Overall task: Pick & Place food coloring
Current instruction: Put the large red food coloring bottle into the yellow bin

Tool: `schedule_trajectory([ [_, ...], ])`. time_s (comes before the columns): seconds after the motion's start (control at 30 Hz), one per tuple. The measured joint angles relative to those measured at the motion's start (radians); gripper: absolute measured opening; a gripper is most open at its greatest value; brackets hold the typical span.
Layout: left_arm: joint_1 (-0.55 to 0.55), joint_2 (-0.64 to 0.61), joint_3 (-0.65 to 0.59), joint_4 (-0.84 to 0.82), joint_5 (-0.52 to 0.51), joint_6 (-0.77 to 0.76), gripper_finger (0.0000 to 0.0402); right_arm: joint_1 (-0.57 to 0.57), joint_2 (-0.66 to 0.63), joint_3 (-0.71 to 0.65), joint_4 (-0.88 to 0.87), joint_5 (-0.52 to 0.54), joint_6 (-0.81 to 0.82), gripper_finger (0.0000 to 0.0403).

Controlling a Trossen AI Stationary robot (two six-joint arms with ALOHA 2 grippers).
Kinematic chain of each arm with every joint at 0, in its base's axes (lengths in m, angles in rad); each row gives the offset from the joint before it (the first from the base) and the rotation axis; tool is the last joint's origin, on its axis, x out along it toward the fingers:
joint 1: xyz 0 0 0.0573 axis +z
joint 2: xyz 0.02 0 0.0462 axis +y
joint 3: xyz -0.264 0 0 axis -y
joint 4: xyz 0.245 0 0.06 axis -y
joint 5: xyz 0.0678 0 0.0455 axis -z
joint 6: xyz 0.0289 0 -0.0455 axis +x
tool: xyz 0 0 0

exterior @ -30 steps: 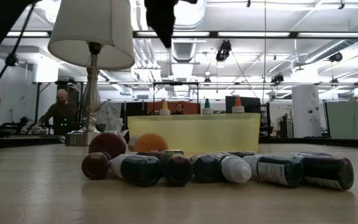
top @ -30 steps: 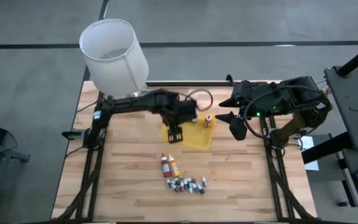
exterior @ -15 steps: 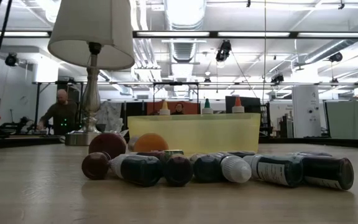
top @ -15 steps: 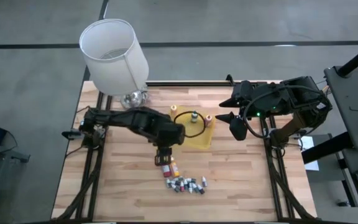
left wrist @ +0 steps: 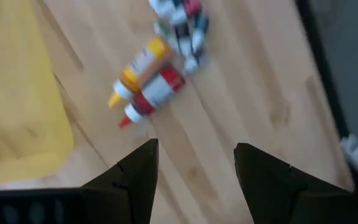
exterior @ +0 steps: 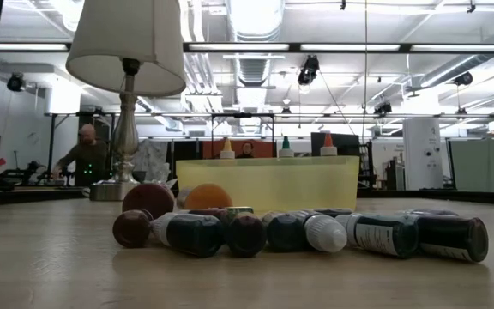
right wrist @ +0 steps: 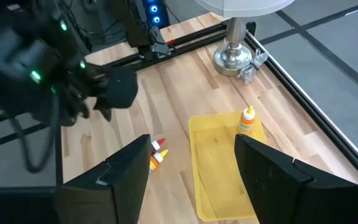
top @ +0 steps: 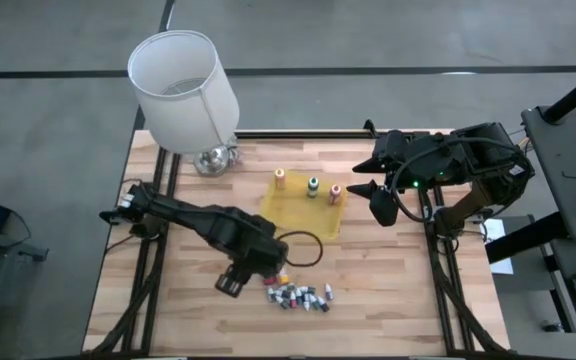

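Observation:
Three food coloring bottles stand upright in the yellow tray: a yellow one, a green one and a red one. A red bottle and an orange bottle lie side by side on the table, with the tiny vials lying in a cluster just past them toward the near edge. My left gripper is open and hovers near the table's near edge, left of the lying bottles. My right gripper waits open, right of the tray.
A lamp with a white shade stands on its metal base at the far left corner. The left arm's cable loops over the table near the tray. In the low view a person sits far behind the table.
My left gripper has swung from above the tray's left part toward the near edge and a little to the left, passing over the lying red and orange bottles. The yellow and green bottles in the tray have come into sight behind it. The bottles have not moved.

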Motion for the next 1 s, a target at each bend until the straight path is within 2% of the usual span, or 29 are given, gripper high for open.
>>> schedule_trajectory([
  [0.17,0.011,-0.031,-0.192,0.010,-0.046,0.062,0.0183,0.000,0.000,0.000,-0.002,0.000,-0.003,0.0224],
  [0.33,0.027,-0.054,-0.377,0.126,-0.078,0.105,0.0183,0.000,0.000,0.000,-0.006,0.000,-0.003,0.0224],
  [0.63,0.044,-0.143,-0.604,0.384,-0.045,0.021,0.0183,0.000,0.000,0.000,-0.020,0.000,0.002,0.0224],
  [0.8,0.063,-0.227,-0.704,0.500,-0.042,-0.159,0.0183,0.000,0.000,-0.001,-0.020,0.000,0.002,0.0224],
  [1.0,0.088,-0.317,-0.828,0.622,-0.044,-0.527,0.0183,0.000,0.000,-0.002,-0.019,0.001,0.002,0.0224],
])
